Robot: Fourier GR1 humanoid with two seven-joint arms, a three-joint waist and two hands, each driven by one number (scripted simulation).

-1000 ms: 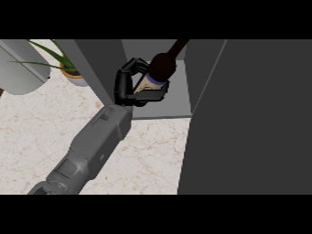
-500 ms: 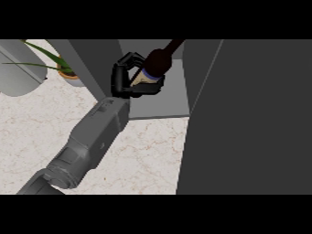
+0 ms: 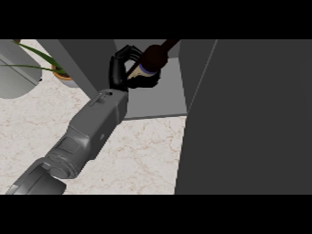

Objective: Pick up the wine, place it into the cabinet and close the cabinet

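Observation:
A dark wine bottle [image 3: 153, 58] with a pale label band is tilted, its neck pointing up and to the right. My left hand [image 3: 121, 73] is shut on it, fingers curled round its body from the left. Hand and bottle sit inside the open grey cabinet [image 3: 155, 103], above its floor panel. The cabinet's dark door [image 3: 260, 114] stands open and fills the right side of the view. My grey forearm runs in from the lower left. The right hand does not show.
A potted plant [image 3: 63, 75] with long green leaves stands on the marble counter [image 3: 138, 155] just left of the cabinet wall. A pale grey rounded object [image 3: 6, 68] sits at the far left.
The left hand has carried the bottle a little farther up and left, deeper into the cabinet. The forearm followed it.

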